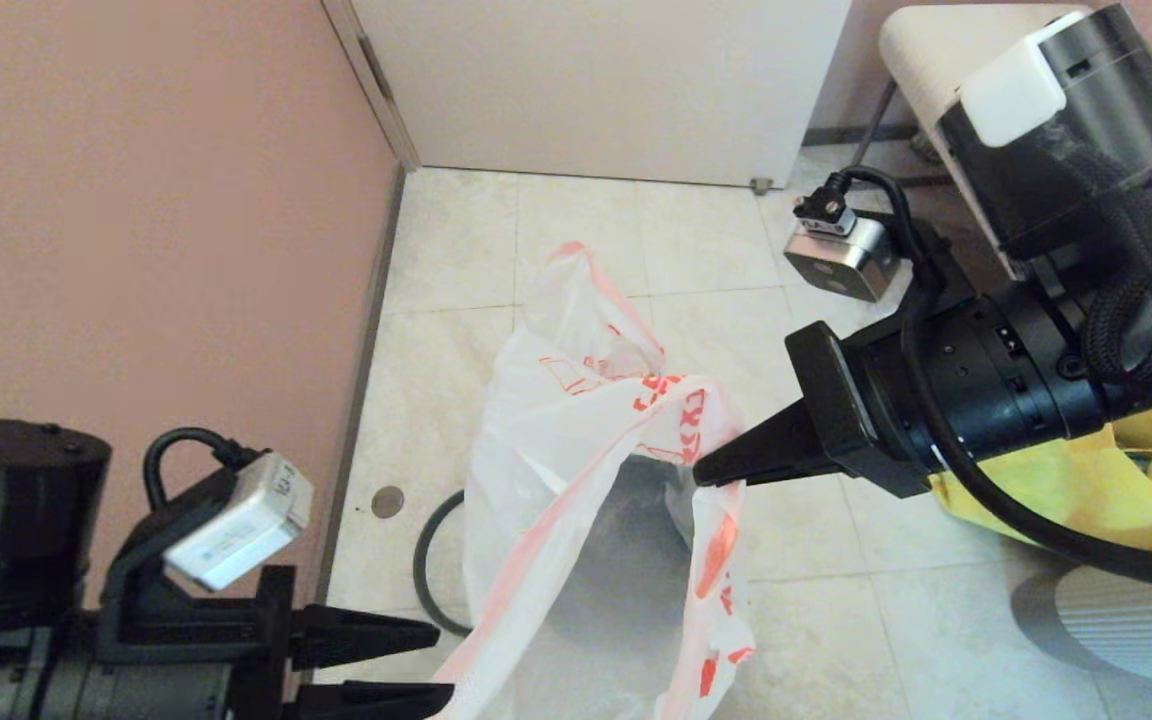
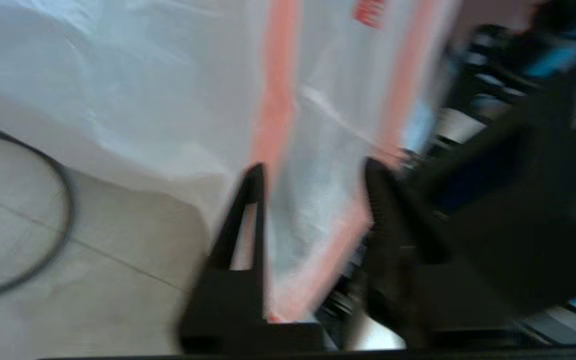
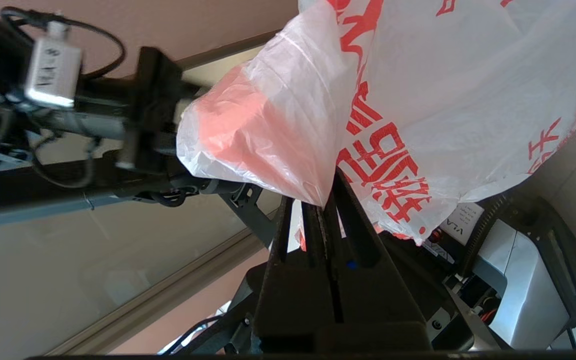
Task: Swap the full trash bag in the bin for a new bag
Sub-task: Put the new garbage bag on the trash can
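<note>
The new bag (image 1: 586,440), thin white plastic with pink-orange handles and red characters, hangs open over the floor. My right gripper (image 1: 704,472) is shut on its right rim; the right wrist view shows the plastic (image 3: 418,100) pinched at the fingertips (image 3: 324,199). My left gripper (image 1: 441,662) is open at the bag's lower left edge. In the left wrist view a pink-orange strip of the bag (image 2: 275,100) runs between its spread fingers (image 2: 313,165). The bin shows only as a white ribbed shape at the lower right edge. Its grey ring (image 1: 424,565) lies on the floor. The full trash bag is out of view.
A pink wall (image 1: 136,200) runs close along the left. A white door (image 1: 596,80) stands at the back. A yellow fabric tote (image 1: 1086,490) sits on the floor at the right, below my right arm. A white seat (image 1: 936,50) stands at the back right.
</note>
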